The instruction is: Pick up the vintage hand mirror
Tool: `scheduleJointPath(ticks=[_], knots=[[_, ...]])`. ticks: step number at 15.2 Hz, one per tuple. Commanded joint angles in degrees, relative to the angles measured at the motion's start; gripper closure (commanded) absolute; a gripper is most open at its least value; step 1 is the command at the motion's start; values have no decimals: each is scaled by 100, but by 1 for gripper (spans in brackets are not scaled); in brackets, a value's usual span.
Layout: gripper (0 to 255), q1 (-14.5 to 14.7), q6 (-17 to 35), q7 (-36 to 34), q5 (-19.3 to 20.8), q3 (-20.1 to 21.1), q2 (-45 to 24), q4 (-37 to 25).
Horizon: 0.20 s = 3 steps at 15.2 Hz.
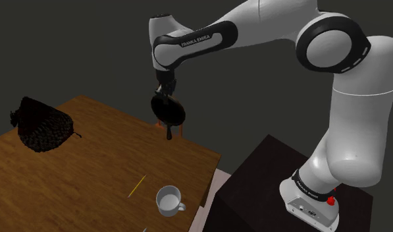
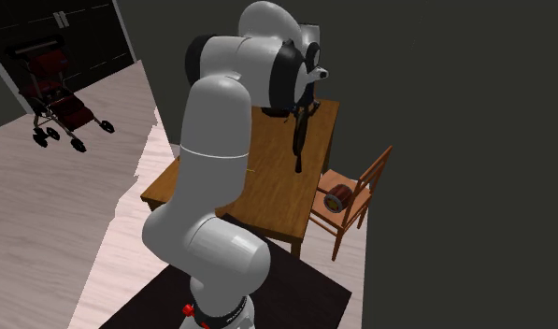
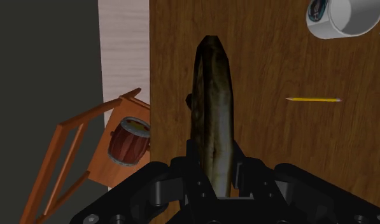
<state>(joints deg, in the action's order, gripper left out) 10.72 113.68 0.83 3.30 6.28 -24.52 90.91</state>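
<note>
Your pincer (image 1: 166,91) is clamped on the mirror (image 1: 168,111), with a black finger (image 3: 185,167) pressed to each side of it in the wrist view. The mirror hangs in the air over the table (image 1: 89,165), near the edge where the chair (image 2: 361,187) stands. Its long axis runs roughly straight up and down. The round head sits just under the pincer and the short handle points down at the wood. From the wrist you see the mirror edge-on, as a narrow mottled sliver reaching away from the fingers, so you cannot read its glass face there. In the shoulder view it is almost black and shows no detail. Whether the handle tip is clear of the tabletop is hard to judge from the shoulder view. In the second exterior view it looks raised off the wood, but there the arm (image 2: 221,140) hides much of the pincer and the mirror is only a thin dark strip. A small drum (image 2: 336,199) lies on the chair seat. A mug (image 1: 168,200) and a pencil (image 1: 136,186) rest on the table well apart from the mirror, and in the wrist view the picture's edge cuts the mug off. A dark heap (image 1: 42,124) sits at the table's far end, too dim to identify.
</note>
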Motion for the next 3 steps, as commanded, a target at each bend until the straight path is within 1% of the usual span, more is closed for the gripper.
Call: scheduleJointPath(ticks=[1, 3], knots=[[255, 2, -120, -1, -8, 5, 69, -54], [255, 2, -131, -1, -8, 5, 72, -61]])
